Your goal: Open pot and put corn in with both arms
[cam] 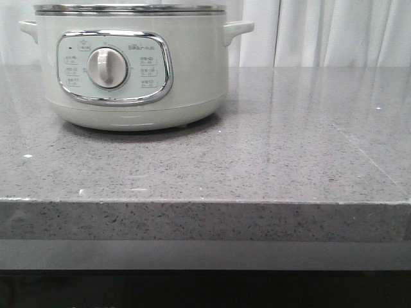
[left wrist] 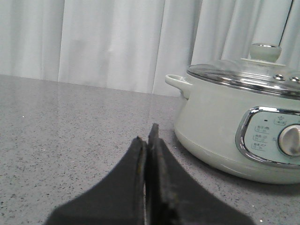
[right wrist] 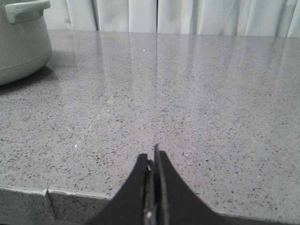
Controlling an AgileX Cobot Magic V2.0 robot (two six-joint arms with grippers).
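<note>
While the lid (left wrist: 253, 70) sits on the pot (cam: 131, 64), nothing can go in. Pot stands far left on the tabletop (cam: 289, 154), dial panel facing the robot.

Left tool (left wrist: 149, 140): fingers pressed together, empty, well above the tabletop, near the pot's left handle (left wrist: 178, 83). Lid knob (left wrist: 265, 50) is small, smooth and rounded; judged risk: a closed tool arriving there pushes the lid askew, or a shallow pinch slips and drops glass on the chrome rim. Tool must spread first.

Right tool (right wrist: 154, 180): fingers pressed together, empty, just over the near edge of the tabletop, well apart from the pot's right handle (right wrist: 26, 10).

Corn: not visible in any view. Main hazard judged: right arm has no target to fetch, and a blind search could sweep into the pot or collide with the left arm over the rim.
</note>
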